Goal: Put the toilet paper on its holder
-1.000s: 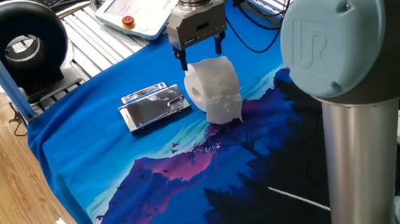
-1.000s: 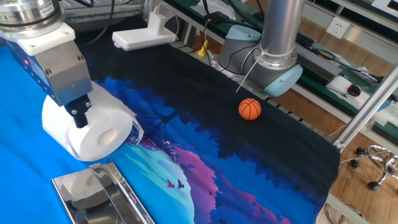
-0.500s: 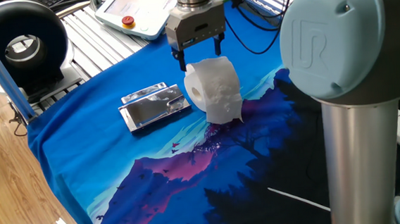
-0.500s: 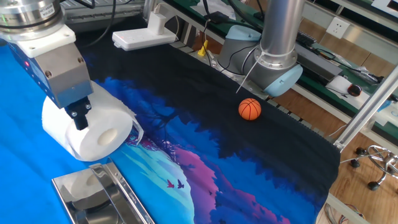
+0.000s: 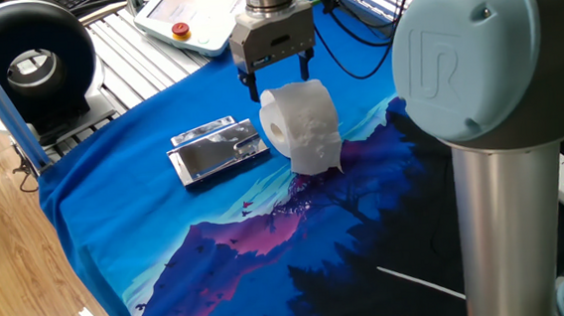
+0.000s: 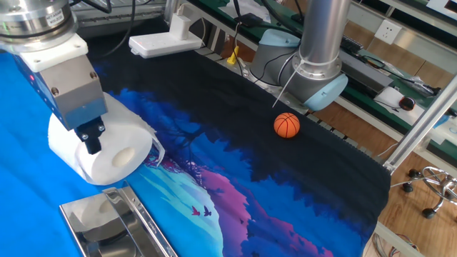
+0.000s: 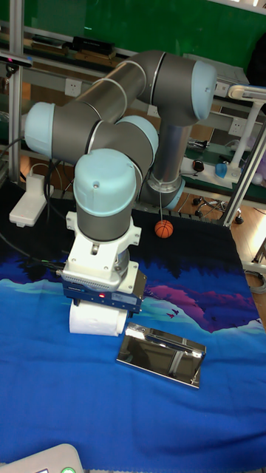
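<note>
tall fixed view: toilet paper mostly behind gripper

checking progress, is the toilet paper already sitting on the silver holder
No, the toilet paper lies on the blue cloth beside the holder, which has nothing on it.

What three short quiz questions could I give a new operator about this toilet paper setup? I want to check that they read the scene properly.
1. True or false: the toilet paper already sits on the holder.
2. Which object lies on the dark part of the cloth near the arm's base: A) small basketball, B) red cup, C) spoon?
3. Where is the gripper relative to the roll?

Key
1. False; the roll rests on the cloth beside the holder.
2. A, the small basketball.
3. Directly above it, with the fingers at the top of the roll and spread apart in the one fixed view.
</note>
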### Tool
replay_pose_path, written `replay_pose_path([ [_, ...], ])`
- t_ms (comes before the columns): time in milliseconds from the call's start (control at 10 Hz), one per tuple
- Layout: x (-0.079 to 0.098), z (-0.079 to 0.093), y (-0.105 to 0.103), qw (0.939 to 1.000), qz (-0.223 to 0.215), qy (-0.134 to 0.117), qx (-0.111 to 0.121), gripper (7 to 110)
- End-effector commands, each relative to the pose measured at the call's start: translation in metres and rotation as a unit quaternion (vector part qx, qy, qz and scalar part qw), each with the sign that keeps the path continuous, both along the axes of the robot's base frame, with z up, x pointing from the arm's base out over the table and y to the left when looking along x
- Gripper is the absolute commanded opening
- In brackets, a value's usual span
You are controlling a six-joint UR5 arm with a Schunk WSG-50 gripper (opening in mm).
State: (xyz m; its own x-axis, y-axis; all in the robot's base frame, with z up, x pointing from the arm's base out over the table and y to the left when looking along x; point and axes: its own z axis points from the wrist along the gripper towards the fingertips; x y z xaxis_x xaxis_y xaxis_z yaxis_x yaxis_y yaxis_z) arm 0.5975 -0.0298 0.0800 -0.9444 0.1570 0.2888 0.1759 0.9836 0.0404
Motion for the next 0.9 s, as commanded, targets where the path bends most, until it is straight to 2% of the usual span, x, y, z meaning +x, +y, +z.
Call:
replay_pose_path([
  [0, 0.001, -0.003, 0.001, 1.0000, -0.005, 0.002, -0.004, 110],
  [300, -0.001, -0.002, 0.003, 1.0000, -0.001, 0.003, 0.000, 110],
  [500, -0.006, -0.002, 0.003, 0.9999, 0.003, 0.013, -0.001, 110],
  [600, -0.012, -0.002, 0.003, 0.9998, 0.006, 0.021, -0.003, 88],
  [800, -0.017, -0.004, 0.000, 0.9996, 0.012, 0.024, -0.007, 88],
])
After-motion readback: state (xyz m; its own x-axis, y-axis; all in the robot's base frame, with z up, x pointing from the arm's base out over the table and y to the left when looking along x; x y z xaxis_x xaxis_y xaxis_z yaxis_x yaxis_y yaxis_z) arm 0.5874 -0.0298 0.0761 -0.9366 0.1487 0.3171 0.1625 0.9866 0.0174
